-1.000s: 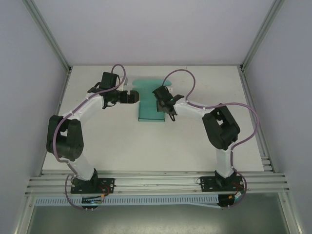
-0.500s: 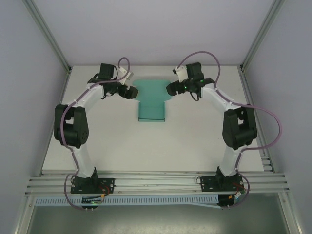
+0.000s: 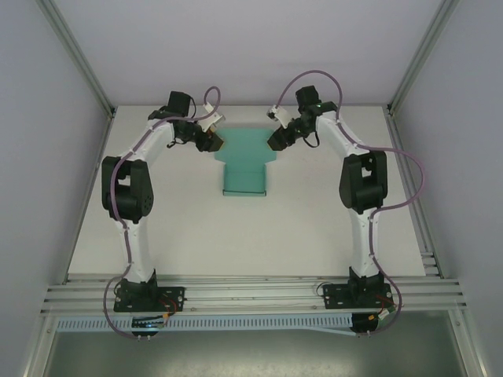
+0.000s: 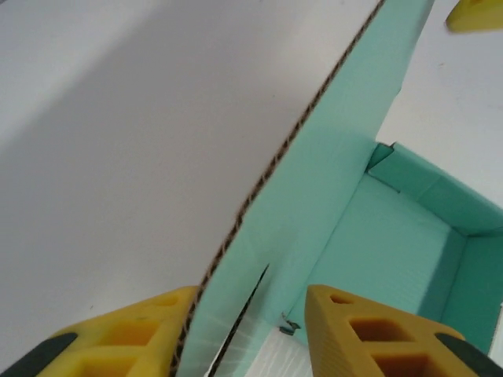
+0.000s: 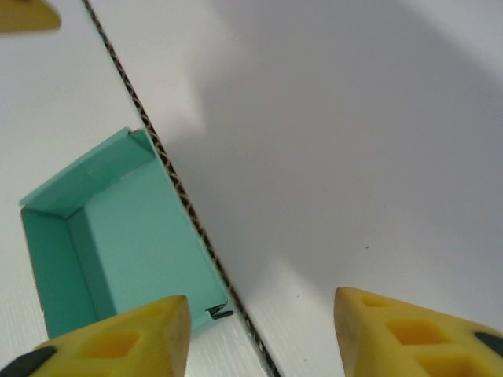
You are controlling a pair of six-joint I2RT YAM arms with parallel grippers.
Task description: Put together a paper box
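The teal paper box (image 3: 244,179) lies at the middle back of the table, an open tray with a wider panel (image 3: 245,144) behind it. My left gripper (image 3: 214,140) is at that panel's left edge and my right gripper (image 3: 275,140) at its right edge. In the left wrist view a raised teal flap (image 4: 338,157) runs between my left gripper's (image 4: 250,292) yellow fingers (image 4: 134,338); it touches the left finger and stands apart from the other. The tray's inside (image 4: 393,259) shows beyond. My right gripper (image 5: 261,298) straddles the card's edge (image 5: 189,204) with wide gaps, beside the tray (image 5: 134,236).
The white table (image 3: 173,228) spreads in front of the box. The back wall rises just behind both grippers. Metal frame posts (image 3: 78,59) stand at the back corners, and an aluminium rail (image 3: 251,294) carries both arm bases at the near edge.
Both arms have stretched toward the back. The right gripper left the tray's right side for the back panel's right edge; the left moved slightly back along its left edge. Both sets of jaws have narrowed.
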